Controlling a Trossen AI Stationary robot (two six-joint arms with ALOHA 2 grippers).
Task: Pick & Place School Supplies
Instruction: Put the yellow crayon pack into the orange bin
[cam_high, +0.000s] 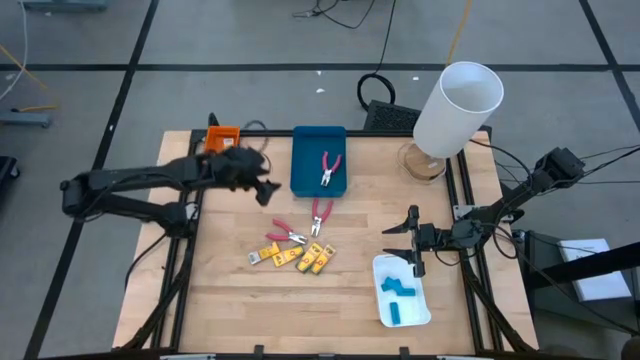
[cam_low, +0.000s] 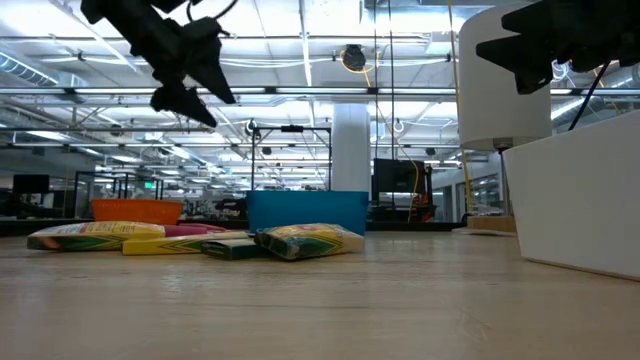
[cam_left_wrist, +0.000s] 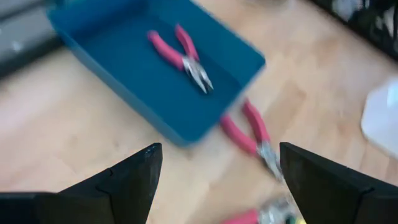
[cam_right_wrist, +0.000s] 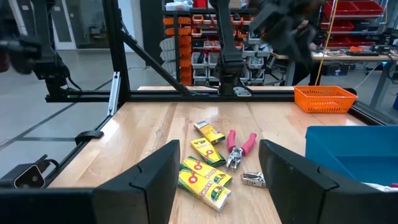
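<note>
1. The left gripper hangs in the air with its jaws spread wide and nothing between them, just left of the blue tray; the low view shows it well above the table
2. Its arm reaches in from the left edge of the table, stretched nearly level toward the middle, passing in front of the orange tray
3. The right gripper also stands with its jaws apart and empty, near the upper end of the white tray, pointing left toward the middle of the table
4. Its arm comes in from the right side, bent at the elbow and sloping down to the wrist
5. One pair of red-handled pliers lies inside the blue tray
6. A second pair of pliers lies on the wooden table just below that tray, and a third pair lies just left of it
7. Yellow crayon boxes lie in a loose row just below the pliers, near the table's middle
8. Light-blue blocks rest in the white tray
9. A white lamp shade stands at the far right corner
</note>
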